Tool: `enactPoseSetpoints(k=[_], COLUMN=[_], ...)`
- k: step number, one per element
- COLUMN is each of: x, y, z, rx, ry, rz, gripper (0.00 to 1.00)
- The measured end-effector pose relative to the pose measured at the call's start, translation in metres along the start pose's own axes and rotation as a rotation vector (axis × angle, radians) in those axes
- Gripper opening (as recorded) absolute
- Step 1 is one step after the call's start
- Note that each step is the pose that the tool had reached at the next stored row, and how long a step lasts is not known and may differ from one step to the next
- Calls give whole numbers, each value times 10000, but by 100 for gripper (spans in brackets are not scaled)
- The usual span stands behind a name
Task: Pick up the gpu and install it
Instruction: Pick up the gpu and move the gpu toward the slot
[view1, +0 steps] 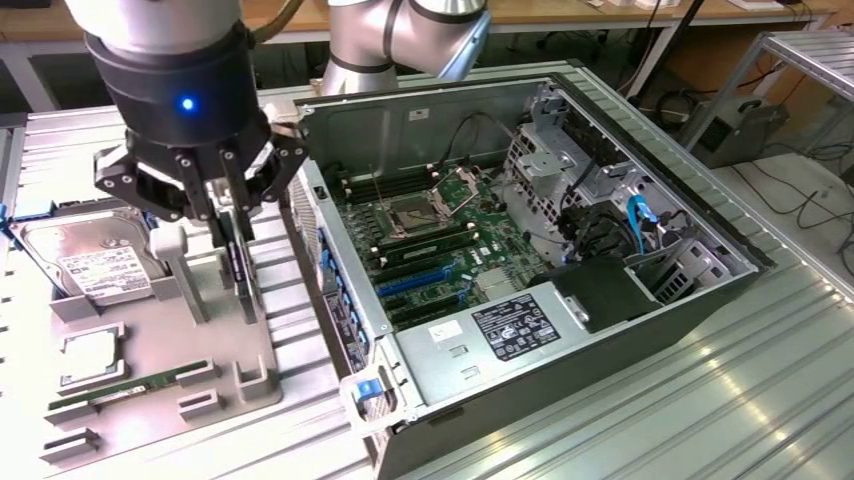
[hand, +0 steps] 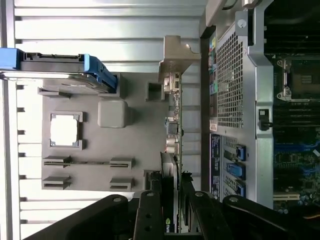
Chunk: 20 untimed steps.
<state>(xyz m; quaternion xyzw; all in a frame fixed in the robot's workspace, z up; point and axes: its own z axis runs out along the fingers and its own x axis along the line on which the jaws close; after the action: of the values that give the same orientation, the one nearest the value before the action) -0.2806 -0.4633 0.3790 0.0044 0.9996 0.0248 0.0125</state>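
Observation:
The gpu (view1: 240, 275) is a thin black card held on edge above the grey holder tray (view1: 167, 330), beside the open computer case (view1: 694, 230). In the wrist view the gpu (hand: 172, 140) appears edge-on, with its silver end bracket (hand: 176, 55) at the far end. My gripper (view1: 220, 215) is over the card's upper edge. Its black fingers (hand: 150, 215) press against both faces of the card, so my gripper (hand: 172, 217) is shut on it. The card's lower edge looks clear of the tray.
On the tray lie a silver hard drive (view1: 87, 265), a square processor (view1: 87, 355) and a slim green memory stick (view1: 127, 388). Inside the case the motherboard has blue expansion slots (view1: 414, 285). Ribbed metal table (view1: 747, 400) surrounds everything.

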Motion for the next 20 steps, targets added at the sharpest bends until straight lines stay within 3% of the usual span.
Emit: enactPoseSetpoints(k=[6,8,11,15,20], x=[-141,-226,-402,-601,-887], y=[-85,-109,-128,-128,-126], z=[-291,-393,-541,-604,-600], rx=[-32,-71,-185,-260,-289], ry=[3,6,13,29,44], rz=[-20,-21,-18,-17,-24], gripper=[26,26,26,26,26])
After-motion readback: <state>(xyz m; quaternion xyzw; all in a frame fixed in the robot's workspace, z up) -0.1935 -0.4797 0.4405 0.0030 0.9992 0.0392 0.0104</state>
